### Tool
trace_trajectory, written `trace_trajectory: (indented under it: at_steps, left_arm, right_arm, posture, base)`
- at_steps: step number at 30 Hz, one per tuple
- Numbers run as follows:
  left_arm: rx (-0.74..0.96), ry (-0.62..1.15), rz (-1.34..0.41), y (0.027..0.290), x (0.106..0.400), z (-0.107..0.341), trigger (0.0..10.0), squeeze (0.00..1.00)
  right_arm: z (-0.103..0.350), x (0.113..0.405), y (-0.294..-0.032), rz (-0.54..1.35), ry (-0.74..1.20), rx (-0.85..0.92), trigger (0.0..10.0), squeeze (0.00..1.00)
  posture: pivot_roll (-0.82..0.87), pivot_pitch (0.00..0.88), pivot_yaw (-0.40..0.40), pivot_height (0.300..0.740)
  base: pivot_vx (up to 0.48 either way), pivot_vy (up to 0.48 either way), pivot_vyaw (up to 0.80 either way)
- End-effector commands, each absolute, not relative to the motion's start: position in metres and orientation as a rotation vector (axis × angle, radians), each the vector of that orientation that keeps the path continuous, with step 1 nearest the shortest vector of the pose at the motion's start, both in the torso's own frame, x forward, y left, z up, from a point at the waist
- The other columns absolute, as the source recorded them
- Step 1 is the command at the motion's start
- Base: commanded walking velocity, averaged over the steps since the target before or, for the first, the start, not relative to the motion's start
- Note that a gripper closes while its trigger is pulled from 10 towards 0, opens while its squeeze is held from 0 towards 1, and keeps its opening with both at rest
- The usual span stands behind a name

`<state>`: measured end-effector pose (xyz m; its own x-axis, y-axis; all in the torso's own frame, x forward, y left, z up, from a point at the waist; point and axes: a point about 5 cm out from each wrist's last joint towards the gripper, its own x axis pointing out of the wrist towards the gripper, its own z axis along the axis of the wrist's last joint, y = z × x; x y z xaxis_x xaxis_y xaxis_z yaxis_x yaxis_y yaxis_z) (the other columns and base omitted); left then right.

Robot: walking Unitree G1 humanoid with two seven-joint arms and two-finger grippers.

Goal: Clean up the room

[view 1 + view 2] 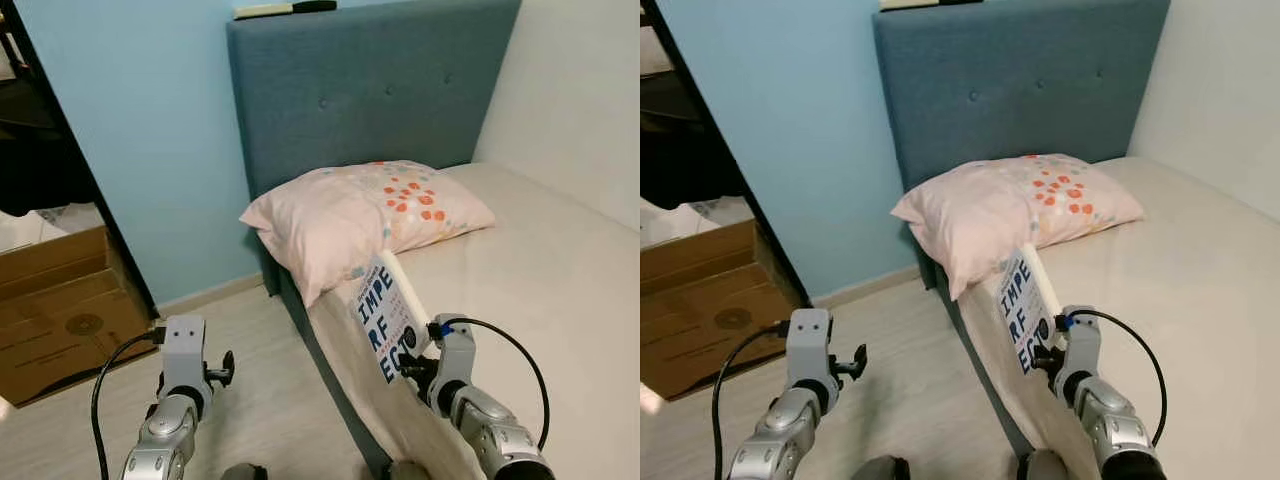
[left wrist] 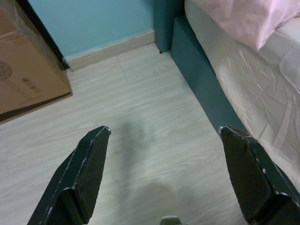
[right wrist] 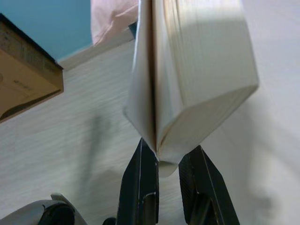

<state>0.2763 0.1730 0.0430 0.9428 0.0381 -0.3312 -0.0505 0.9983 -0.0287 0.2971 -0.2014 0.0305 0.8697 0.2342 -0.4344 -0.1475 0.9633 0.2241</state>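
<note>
While the left pincer [image 2: 164, 173] gapes over the floor, the right pincer [image 3: 161, 161] grips one book [image 1: 385, 315] beside one pillow [image 1: 365, 215].

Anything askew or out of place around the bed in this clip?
The pink pillow lies skewed, its corner hanging past the mattress edge by the headboard. The right end effector pinches a book that splays open.

The bed [image 1: 560, 270] has a pale sheet, and a pink pillow [image 1: 365, 215] with orange dots lies on it by the blue headboard [image 1: 370, 85]. A brown cardboard box [image 1: 60, 310] sits on the wooden floor [image 1: 260, 370] beside the bed
</note>
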Motion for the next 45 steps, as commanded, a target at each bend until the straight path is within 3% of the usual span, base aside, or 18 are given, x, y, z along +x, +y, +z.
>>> trace_trajectory:
  at_steps: [1,5,27,33,37,39,45]
  left_arm:
    - [-0.016,0.366,0.05,0.175,0.273,0.039,10.0,0.0]
    - [-0.015,0.367,0.051,0.176,0.273,0.038,10.0,0.0]
    - [-0.008,0.368,0.051,0.177,0.272,0.038,10.0,0.0]
    - [-0.004,0.368,0.054,0.177,0.273,0.039,10.0,0.0]
    - [-0.003,0.345,0.057,0.183,0.278,0.046,10.0,0.0]
    - [-0.006,0.339,0.057,0.184,0.278,0.047,10.0,0.0]
    - [-0.03,0.312,0.075,0.189,0.281,0.053,10.0,0.0]
  right_arm:
    - [0.039,0.304,-0.201,0.211,0.44,0.216,10.0,0.0]
    - [0.04,0.305,-0.201,0.215,0.441,0.213,10.0,0.0]
    - [0.043,0.308,-0.206,0.208,0.443,0.226,10.0,0.0]
    - [0.05,0.315,-0.205,0.21,0.43,0.347,10.0,0.0]
    - [0.077,0.337,-0.206,0.27,0.388,0.612,10.0,0.0]
    - [0.083,0.341,-0.207,0.292,0.38,0.636,10.0,0.0]
    - [0.106,0.354,-0.207,0.368,0.322,0.495,10.0,0.0]
  posture:
    - [0.04,0.054,0.002,0.597]
    - [0.04,0.056,0.002,0.578]
    - [0.04,0.066,0.002,0.578]
    - [0.04,0.07,0.003,0.578]
    - [0.05,0.082,-0.002,0.578]
    - [0.05,0.082,-0.002,0.578]
    - [0.06,0.072,-0.013,0.578]
  base:
    - [0.0,0.0,0.0]
    - [0.0,0.0,0.0]
    - [0.0,0.0,0.0]
    - [0.0,0.0,0.0]
    - [0.0,0.0,0.0]
    - [0.0,0.0,0.0]
    - [0.0,0.0,0.0]
